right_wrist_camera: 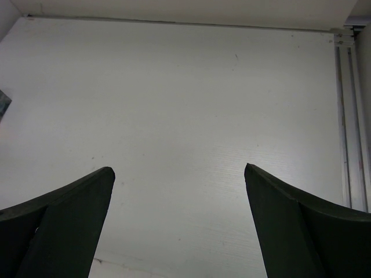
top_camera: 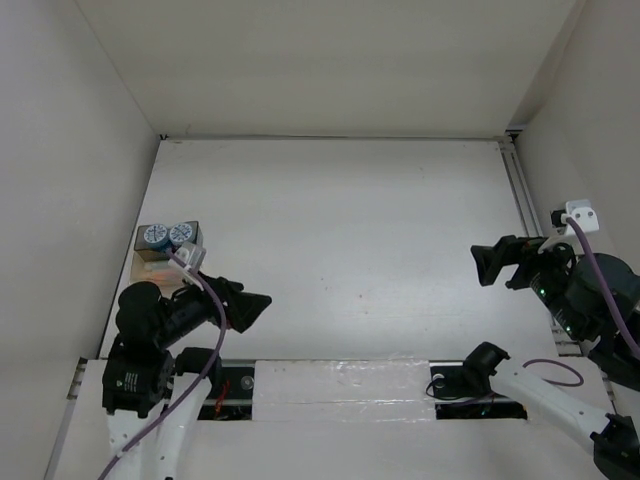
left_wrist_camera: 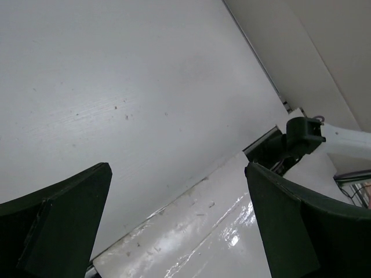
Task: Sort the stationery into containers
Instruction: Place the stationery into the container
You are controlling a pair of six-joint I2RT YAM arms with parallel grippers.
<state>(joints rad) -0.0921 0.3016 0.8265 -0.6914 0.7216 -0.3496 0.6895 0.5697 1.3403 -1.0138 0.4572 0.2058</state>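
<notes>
We see our left gripper (left_wrist_camera: 178, 171) spread apart and empty near the table's (top_camera: 340, 220) front edge, right gripper (right_wrist_camera: 179, 171) likewise apart, tray (top_camera: 148, 268) at the left edge, two blue-and-white cylinders (top_camera: 156, 236) (top_camera: 181, 234) in its far end.

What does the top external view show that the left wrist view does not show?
Only the top external view shows the tray with two blue-and-white cylinders in it, and the right gripper. The left wrist view shows that the left gripper is open with nothing between its fingers. Both show the white table, the glossy strip at its near edge and the right arm's black lower joint.
</notes>
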